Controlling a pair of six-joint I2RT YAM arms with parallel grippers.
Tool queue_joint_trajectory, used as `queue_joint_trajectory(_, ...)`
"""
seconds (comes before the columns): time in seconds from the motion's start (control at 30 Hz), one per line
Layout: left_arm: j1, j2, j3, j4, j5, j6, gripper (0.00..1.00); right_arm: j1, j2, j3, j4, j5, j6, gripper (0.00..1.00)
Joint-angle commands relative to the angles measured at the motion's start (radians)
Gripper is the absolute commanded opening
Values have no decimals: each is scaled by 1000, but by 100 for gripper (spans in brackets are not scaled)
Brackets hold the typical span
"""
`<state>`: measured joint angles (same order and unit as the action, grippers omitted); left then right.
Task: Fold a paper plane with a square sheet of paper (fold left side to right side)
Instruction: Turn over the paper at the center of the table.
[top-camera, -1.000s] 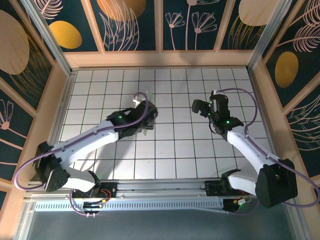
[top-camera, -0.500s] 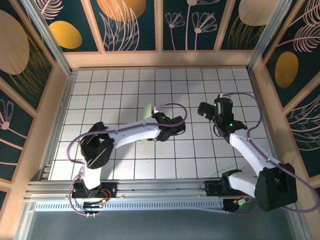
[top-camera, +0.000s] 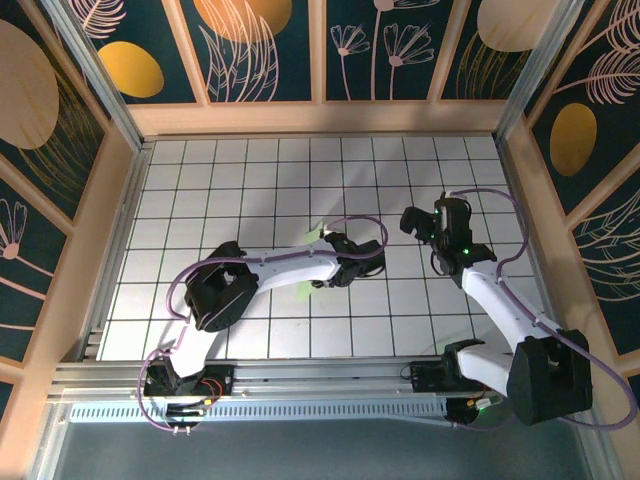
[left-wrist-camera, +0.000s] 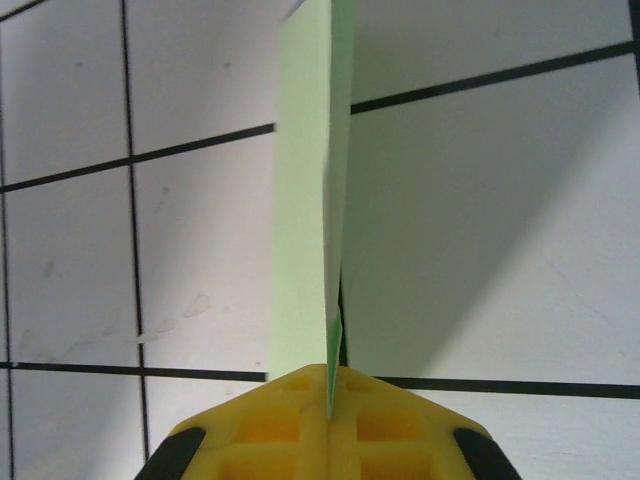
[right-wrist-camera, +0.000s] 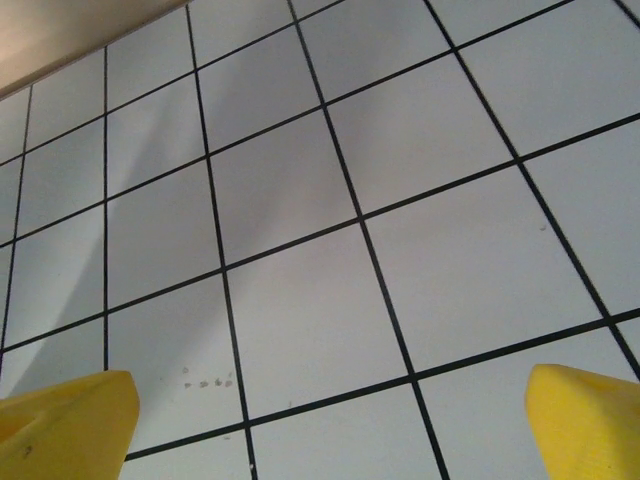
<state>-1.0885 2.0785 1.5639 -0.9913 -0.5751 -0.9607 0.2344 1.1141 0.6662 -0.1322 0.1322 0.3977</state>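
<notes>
The paper plane (left-wrist-camera: 305, 200) is pale green paper folded slim. It stands edge-on above the white grid and runs away from the yellow jaws of my left gripper (left-wrist-camera: 330, 388), which is shut on its lower fold. In the top view, pale green bits of the paper plane (top-camera: 304, 291) stick out beside my left wrist near the table's middle. My right gripper (top-camera: 412, 220) hovers to the right of it, about two tiles away. Its yellow fingertips (right-wrist-camera: 70, 415) stand wide open over bare tiles, with nothing between them.
The white grid table (top-camera: 200, 180) is fenced by a wooden rim (top-camera: 320, 118) at the back and on both sides. My left arm's elbow (top-camera: 215, 295) is folded low at the front left. A purple cable (top-camera: 355, 222) loops over the left wrist.
My left arm has swung right and toward the front with the paper, and its elbow has folded in. The right gripper has drifted slightly right and stays open.
</notes>
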Motion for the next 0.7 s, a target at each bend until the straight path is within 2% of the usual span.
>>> queue_joint_trajectory(0.0,1,38,20,28,50,30,6,-9,-7,-10,13,-39,-11,99)
queue_joint_trajectory(0.23,16,31,8,160,155,73,26,-12,16,-12,22,-87,-9,99)
queue_joint_trajectory(0.43,47,-6,-29,283,262,109,36,-16,18,-17,39,-111,-14,99)
queue_joint_trajectory(0.67,85,-81,-105,437,381,133,56,-18,25,-13,46,-163,-23,99)
